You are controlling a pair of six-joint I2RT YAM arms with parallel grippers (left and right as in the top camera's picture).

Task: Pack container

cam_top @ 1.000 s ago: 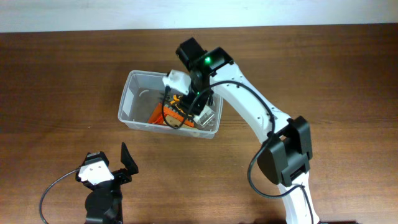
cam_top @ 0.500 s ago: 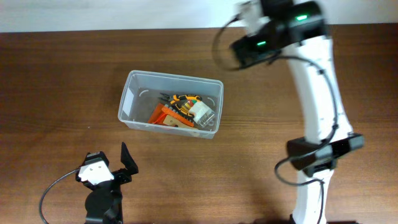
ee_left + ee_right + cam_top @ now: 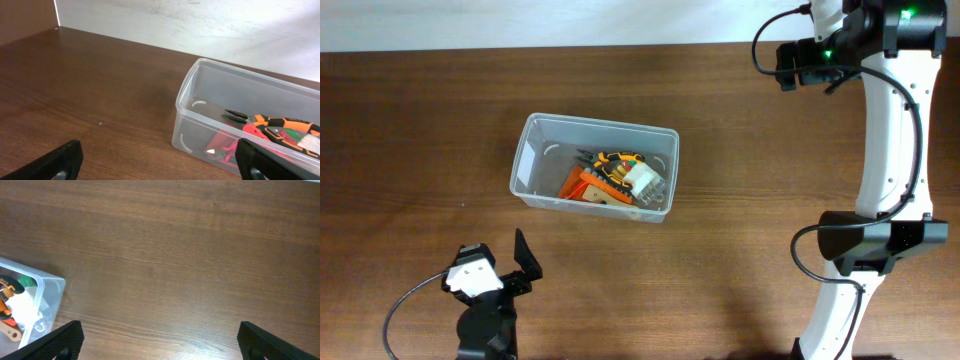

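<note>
Nearest, at 7 o'clock on the table (image 3: 410,130): the left fingers (image 3: 64,159) are spread wide, nothing between them, touching nothing. They point toward the container's short end, well apart from it.

Mid-table, just off centre toward 9 o'clock: the container (image 3: 523,160), upright, lid off. Inside, crowded to its 3 o'clock end, lie orange-and-black pliers (image 3: 612,160), a red-orange tool (image 3: 582,186) and a small pale box (image 3: 646,180). The 9 o'clock end is bare.

Judgement on handling:
- Thin clear plastic, so likely light, with walls that flex under a pinch.
- Smooth sides, probably slippery. The thick rim is the stiffest part.
- Load sits off-centre, so a lift from the empty end would likely tip it.
- Best hold looks like a pinch over the rim on a long wall, near the tools.

Farthest, at 1 o'clock by the table's edge: the right fingers (image 3: 62,341) are parted wide and empty, over bare wood. Only a container corner shows at 8 o'clock in the wrist view.
</note>
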